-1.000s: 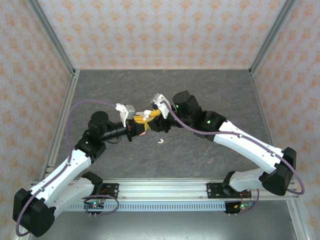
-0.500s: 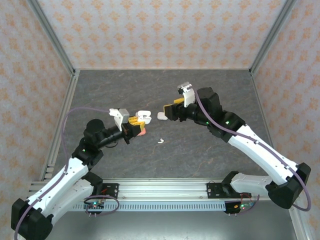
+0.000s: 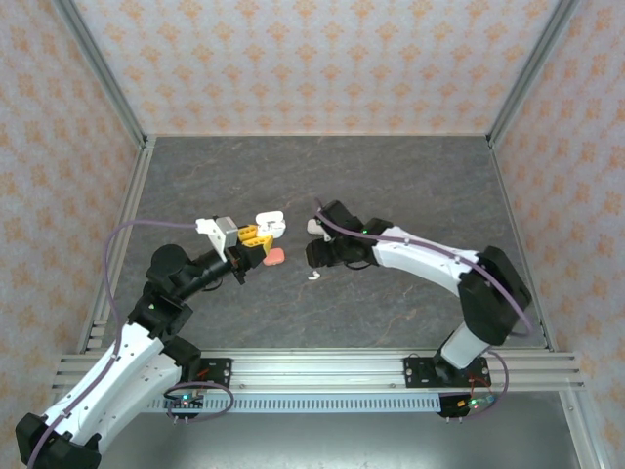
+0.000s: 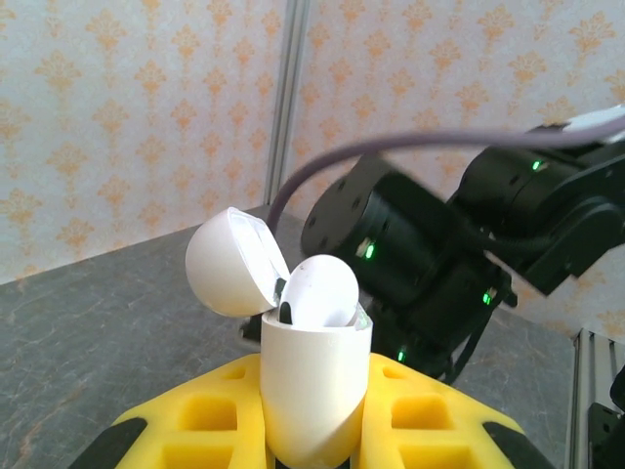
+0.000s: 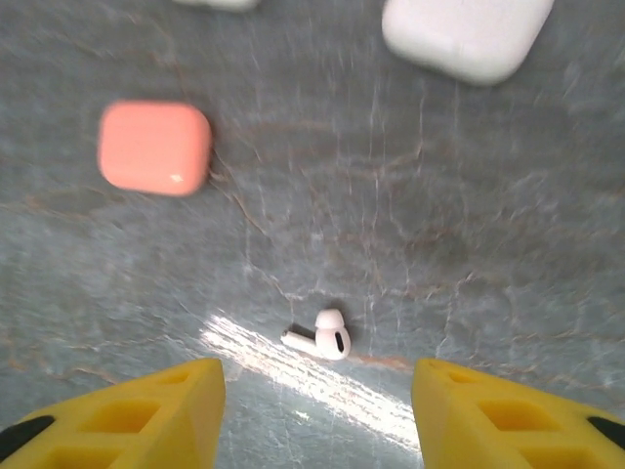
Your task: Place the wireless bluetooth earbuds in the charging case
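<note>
So on the left, the left gripper (image 4: 312,405) is clamped onto a white charging case (image 4: 311,371), yellow fingers (image 4: 195,420) on both sides of it, holding it up off the table (image 3: 410,186). The left wrist cam is the useful one here: you can see the lid (image 4: 232,264) flipped open toward the left, and one white earbud (image 4: 320,291) already sitting in the case. From the top cam the case is just a small white blob at the gripper tip, so you can't make out the bud inside.

Just to the right and a bit nearer there's a coral-pink case (image 3: 275,257) lying shut on the table.

Further right, a loose earbud (image 3: 314,276) lies on the table near the middle. The right gripper (image 5: 317,420) hovers right over it, jaws apart and nothing in them. In the right wrist cam the bud sits between the two yellow fingertips (image 5: 146,405) but isn't touching either.

That same cam also picks up a closed white case (image 5: 467,34) on the far side of the gripper.
</note>
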`<state>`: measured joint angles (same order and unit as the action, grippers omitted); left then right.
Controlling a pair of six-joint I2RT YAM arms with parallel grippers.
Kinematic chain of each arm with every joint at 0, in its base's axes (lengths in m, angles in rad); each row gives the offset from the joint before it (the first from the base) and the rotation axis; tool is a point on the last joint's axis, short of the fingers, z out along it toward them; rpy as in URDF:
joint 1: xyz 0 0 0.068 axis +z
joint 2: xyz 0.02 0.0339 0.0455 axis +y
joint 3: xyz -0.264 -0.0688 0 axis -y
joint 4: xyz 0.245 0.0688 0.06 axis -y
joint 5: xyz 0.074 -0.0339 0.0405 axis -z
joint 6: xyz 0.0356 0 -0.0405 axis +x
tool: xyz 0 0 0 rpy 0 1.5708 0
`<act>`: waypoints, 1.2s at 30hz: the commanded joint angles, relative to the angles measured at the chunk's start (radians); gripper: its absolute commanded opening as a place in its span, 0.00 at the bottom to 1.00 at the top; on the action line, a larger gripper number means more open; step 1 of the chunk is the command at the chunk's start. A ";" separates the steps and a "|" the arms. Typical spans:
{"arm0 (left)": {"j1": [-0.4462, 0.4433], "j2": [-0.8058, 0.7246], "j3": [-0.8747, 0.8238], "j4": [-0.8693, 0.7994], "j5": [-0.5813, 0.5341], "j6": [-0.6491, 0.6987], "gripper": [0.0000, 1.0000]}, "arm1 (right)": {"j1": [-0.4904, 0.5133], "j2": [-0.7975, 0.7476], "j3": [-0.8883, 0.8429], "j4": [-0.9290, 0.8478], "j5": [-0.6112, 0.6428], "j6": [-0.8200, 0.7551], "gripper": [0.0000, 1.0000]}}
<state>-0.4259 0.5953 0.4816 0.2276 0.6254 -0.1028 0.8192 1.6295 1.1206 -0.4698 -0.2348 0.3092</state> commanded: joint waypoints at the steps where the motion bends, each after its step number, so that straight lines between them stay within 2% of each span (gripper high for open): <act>1: -0.011 -0.012 0.006 -0.001 -0.017 0.022 0.00 | 0.032 0.063 0.039 -0.052 0.051 0.075 0.53; 6: -0.011 -0.015 0.005 0.000 -0.016 0.022 0.00 | 0.079 0.151 0.071 -0.072 0.128 0.094 0.56; 15: -0.011 -0.028 0.002 -0.008 -0.019 0.022 0.00 | 0.090 0.259 0.138 -0.092 0.212 0.069 0.57; 21: -0.011 -0.026 0.003 -0.008 -0.021 0.022 0.00 | 0.097 0.304 0.156 -0.117 0.214 0.052 0.57; 36: -0.010 -0.019 0.000 -0.004 -0.025 0.018 0.00 | 0.112 0.221 0.050 -0.173 0.195 0.061 0.53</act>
<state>-0.4259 0.5823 0.4816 0.2127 0.6189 -0.1028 0.9226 1.8858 1.2060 -0.5606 -0.0517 0.3668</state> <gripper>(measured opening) 0.186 0.530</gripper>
